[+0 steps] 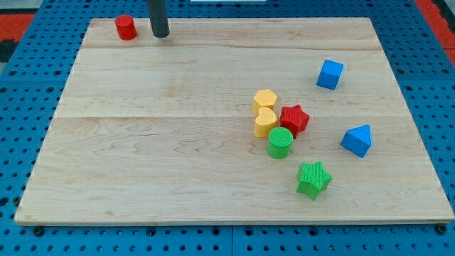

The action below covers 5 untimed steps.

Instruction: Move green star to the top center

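Wooden board (178, 156) on blue pegboard, coloured blocks scattered.
Green plastic star block (313, 178) lies lower right, orientation unclear; my tip (161, 35), jawless, is seen beside red cylinder (126, 27).

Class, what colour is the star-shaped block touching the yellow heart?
Red. The red star sits against the yellow heart, clearest in the camera view.
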Tool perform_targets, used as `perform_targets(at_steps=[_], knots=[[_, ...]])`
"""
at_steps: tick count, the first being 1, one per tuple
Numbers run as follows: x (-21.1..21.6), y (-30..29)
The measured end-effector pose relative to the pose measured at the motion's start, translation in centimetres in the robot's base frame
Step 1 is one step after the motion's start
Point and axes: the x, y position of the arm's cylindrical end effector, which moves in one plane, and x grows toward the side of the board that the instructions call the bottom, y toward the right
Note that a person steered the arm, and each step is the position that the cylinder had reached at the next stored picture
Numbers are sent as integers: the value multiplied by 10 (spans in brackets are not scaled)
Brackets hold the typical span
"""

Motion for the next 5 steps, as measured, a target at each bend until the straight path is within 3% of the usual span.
perform_targets(at_steps=[1,2,3,4,5], knots=[[1,1],[23,38],[59,118],[116,164],[146,206]])
